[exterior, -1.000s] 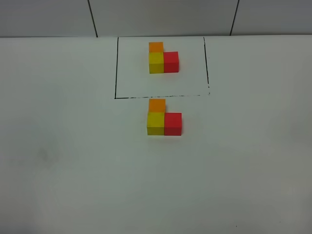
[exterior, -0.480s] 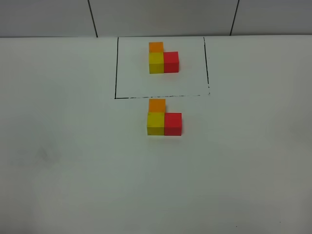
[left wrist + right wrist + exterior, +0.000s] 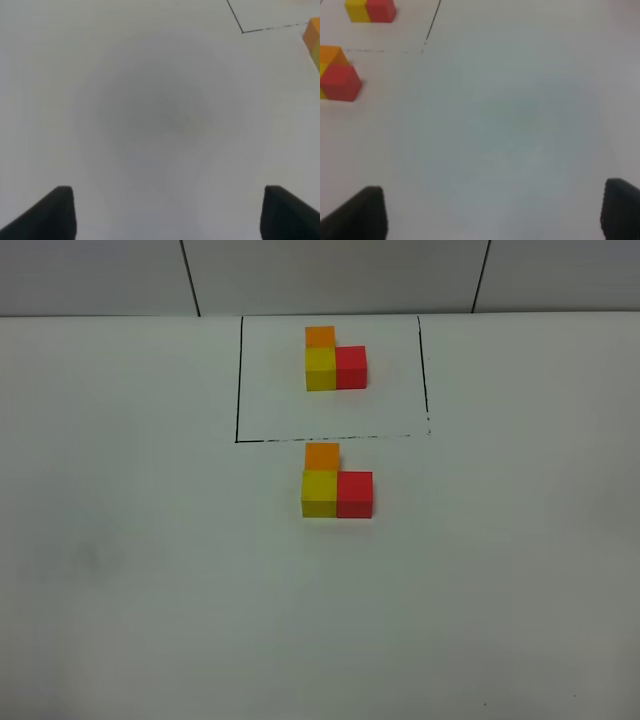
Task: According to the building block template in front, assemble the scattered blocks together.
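You are looking at a plain white table (image 3: 150,590) that is filling most of the high view and stretching out flat beneath both wrist cameras. Behind its far edge a pale wall (image 3: 330,275) is running across the top of the view, and two thin dark seams (image 3: 190,278) are slanting down it, splitting it into panels. Faint grey shadows are lying softly on the tabletop

Only two obstacles stand on the white table (image 3: 120,620): the framed building block template (image 3: 335,362) and, just outside its outline, the assembled scattered blocks (image 3: 336,485). Bare tabletop lies wide on both sides and toward the near edge.
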Motion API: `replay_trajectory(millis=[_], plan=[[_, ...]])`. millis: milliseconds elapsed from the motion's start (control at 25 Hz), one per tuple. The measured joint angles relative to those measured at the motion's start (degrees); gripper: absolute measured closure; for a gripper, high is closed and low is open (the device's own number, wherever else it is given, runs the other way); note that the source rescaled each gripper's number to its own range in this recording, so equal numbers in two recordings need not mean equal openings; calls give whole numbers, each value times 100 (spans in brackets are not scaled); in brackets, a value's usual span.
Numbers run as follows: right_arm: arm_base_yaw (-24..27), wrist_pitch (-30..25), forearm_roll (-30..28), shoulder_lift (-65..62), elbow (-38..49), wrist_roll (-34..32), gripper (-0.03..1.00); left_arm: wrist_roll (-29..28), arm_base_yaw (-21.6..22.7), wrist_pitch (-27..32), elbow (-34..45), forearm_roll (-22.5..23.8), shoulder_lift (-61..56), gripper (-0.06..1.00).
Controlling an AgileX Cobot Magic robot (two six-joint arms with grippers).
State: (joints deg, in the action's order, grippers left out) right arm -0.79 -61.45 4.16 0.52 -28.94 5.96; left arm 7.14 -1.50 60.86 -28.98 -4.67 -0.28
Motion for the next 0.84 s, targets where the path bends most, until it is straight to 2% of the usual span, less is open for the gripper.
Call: replay_trajectory(millis=[840], plan=[[0, 0, 0, 0, 0, -6, 23, -5, 0, 0, 0, 0, 0, 24]])
